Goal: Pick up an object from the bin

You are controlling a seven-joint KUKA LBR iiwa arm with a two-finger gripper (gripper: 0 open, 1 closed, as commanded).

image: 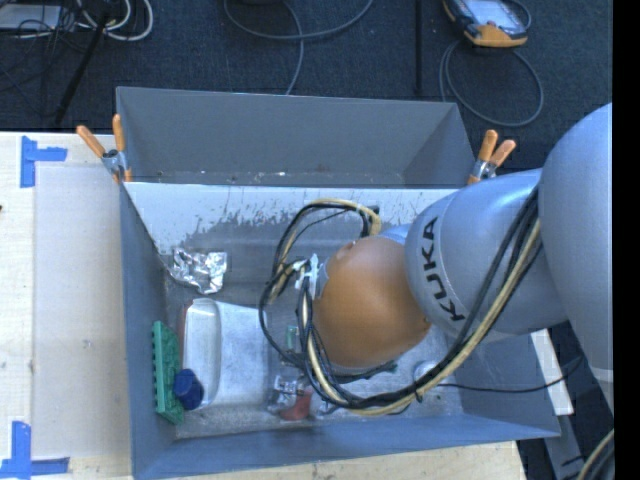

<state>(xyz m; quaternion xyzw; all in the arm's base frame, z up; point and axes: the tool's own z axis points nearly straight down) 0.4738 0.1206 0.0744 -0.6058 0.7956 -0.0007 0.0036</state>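
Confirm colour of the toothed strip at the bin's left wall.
Green. The toothed strip shows best in the camera view.

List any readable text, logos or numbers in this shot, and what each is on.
"KUKA": black capitals on the grey arm, running crosswise around it.
No other text can be read. The crumpled foil, white tray, green ridged strip and blue cap in the bin show no lettering.
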